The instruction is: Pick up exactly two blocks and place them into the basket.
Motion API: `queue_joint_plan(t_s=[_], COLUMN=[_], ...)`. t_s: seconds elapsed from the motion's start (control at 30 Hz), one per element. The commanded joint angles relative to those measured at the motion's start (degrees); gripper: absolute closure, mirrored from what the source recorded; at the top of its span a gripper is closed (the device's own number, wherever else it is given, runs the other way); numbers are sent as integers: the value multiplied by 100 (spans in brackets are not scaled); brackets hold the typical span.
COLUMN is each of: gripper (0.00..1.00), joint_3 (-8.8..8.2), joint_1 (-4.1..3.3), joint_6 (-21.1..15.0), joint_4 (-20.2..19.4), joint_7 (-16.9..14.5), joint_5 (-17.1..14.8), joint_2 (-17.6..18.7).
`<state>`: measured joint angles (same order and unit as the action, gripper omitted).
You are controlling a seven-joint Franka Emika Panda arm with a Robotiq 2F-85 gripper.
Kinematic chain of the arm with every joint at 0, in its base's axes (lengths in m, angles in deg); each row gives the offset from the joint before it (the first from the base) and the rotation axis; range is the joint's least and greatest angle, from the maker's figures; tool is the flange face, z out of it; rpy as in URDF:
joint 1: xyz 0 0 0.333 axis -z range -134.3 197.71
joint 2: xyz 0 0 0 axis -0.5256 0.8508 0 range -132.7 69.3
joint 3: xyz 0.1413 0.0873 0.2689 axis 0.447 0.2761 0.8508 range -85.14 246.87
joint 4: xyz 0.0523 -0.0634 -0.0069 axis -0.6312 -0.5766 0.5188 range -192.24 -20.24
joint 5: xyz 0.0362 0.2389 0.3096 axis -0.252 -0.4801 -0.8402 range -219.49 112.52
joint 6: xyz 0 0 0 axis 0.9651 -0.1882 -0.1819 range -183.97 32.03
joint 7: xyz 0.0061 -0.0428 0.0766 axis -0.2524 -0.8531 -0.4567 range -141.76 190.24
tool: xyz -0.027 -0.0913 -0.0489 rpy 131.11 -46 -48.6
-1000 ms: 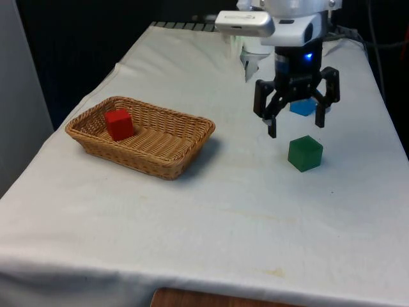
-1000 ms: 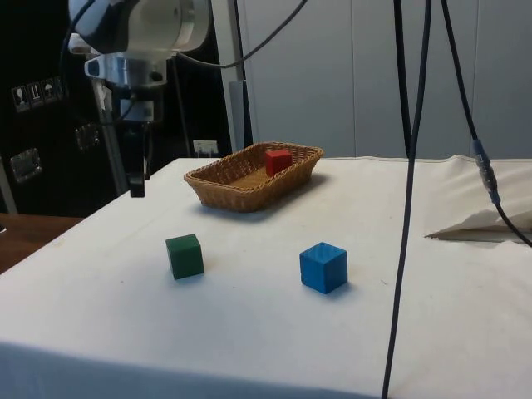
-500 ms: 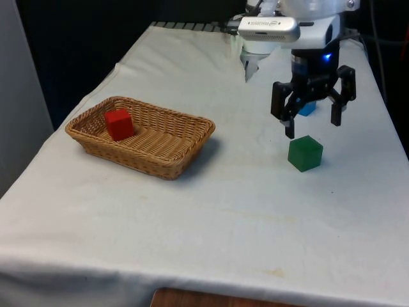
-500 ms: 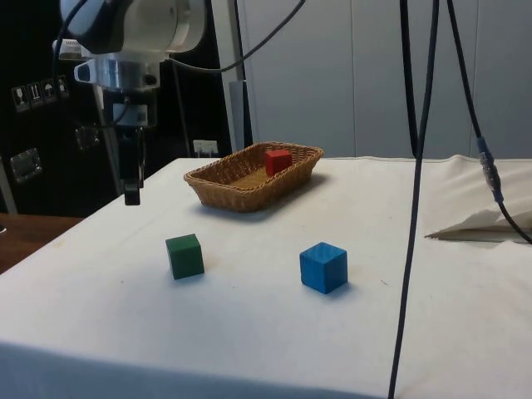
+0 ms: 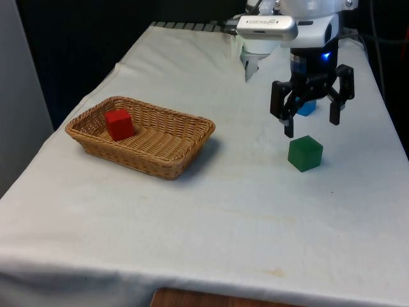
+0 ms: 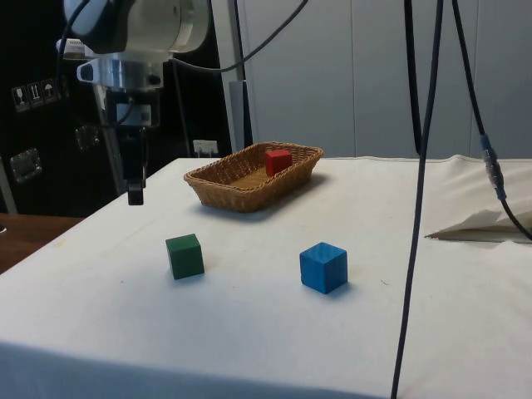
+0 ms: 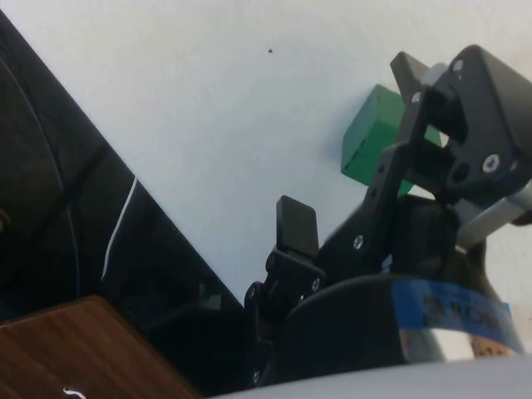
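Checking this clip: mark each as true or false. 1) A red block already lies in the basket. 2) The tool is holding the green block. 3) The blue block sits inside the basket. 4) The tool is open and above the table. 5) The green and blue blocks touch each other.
1) True: the red block lies in the basket.
2) False: the tool holds nothing; the green block sits on the cloth below it.
3) False: the blue block sits on the cloth, outside the basket.
4) True: its fingers are spread and it hangs above the table, clear of the cloth.
5) False: in the side view, bare cloth lies between the two.
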<state>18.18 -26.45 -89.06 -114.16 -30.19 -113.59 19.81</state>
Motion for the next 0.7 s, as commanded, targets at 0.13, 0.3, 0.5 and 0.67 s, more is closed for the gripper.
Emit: queue_joint_plan(t_s=[0.13,0.3,0.5,0.67], gripper=[0,0,0,0], joint_3=[-103,-86,63,298], joint_1=[-275,-281,-252,-206], joint_6=[-218,-252,-447,-768], joint_4=[-390,-453,-521,-625], joint_7=[-103,-103,-132,-138], joint_5=[6,97,46,17], joint_2=[-126,-115,-103,-160])
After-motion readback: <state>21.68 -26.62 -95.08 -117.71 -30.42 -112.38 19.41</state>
